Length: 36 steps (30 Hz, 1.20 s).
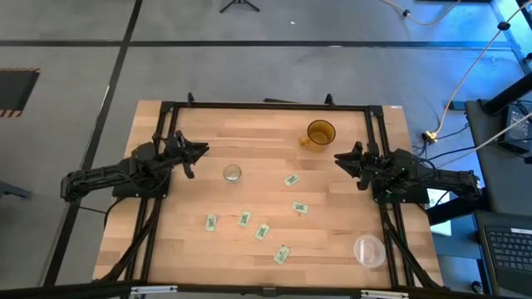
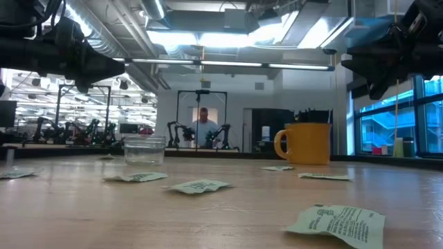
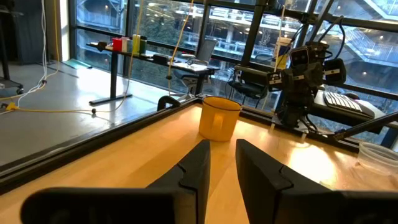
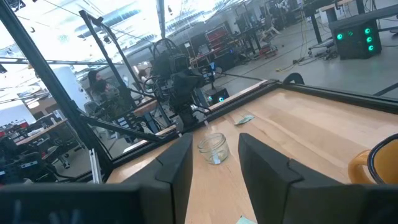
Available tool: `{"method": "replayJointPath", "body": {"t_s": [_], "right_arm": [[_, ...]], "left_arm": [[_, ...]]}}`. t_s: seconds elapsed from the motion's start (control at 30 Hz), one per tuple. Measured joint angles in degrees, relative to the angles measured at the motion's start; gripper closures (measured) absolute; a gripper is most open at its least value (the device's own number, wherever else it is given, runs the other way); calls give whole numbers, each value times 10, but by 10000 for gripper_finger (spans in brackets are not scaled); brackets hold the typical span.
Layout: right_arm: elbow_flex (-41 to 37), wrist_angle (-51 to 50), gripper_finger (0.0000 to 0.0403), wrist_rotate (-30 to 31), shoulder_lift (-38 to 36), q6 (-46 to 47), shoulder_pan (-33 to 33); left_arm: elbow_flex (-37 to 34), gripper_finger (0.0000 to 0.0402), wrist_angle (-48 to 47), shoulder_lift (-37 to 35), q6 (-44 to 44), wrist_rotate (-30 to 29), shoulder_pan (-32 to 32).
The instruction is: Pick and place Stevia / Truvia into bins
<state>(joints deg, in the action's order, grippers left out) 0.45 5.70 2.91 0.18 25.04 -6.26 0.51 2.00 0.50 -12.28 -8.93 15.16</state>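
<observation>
Light wooden tabletop in a black frame, bearing a small clear glass cup, an amber mug, a wide clear plastic round container and seven white-and-green paper packets scattered mid-table

Two dark jointed arms; each hand has flat black fingers.

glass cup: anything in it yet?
Empty. The glass cup stands upright with clear wood showing through it from above, and all seven packets lie on the table outside it.
</observation>
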Motion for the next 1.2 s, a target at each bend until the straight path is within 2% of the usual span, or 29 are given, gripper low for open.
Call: {"method": "replayJointPath", "body": {"t_s": [0.8, 0.87, 0.97, 1.1, 1.2], "right_arm": [[0, 0, 270, 0, 0, 0, 0], [0, 0, 270, 15, 0, -4, 0], [0, 0, 270, 67, 0, -63, -1], [0, 0, 270, 71, 0, -120, 0], [0, 0, 270, 71, 0, -117, 0]], "left_arm": [[0, 329, 0, 0, 0, 0, 0], [0, 329, 0, 0, 0, 0, 0], [0, 329, 0, 0, 0, -2, 0], [0, 329, 0, 0, 0, -3, 0], [0, 329, 0, 0, 0, -3, 0]]}}
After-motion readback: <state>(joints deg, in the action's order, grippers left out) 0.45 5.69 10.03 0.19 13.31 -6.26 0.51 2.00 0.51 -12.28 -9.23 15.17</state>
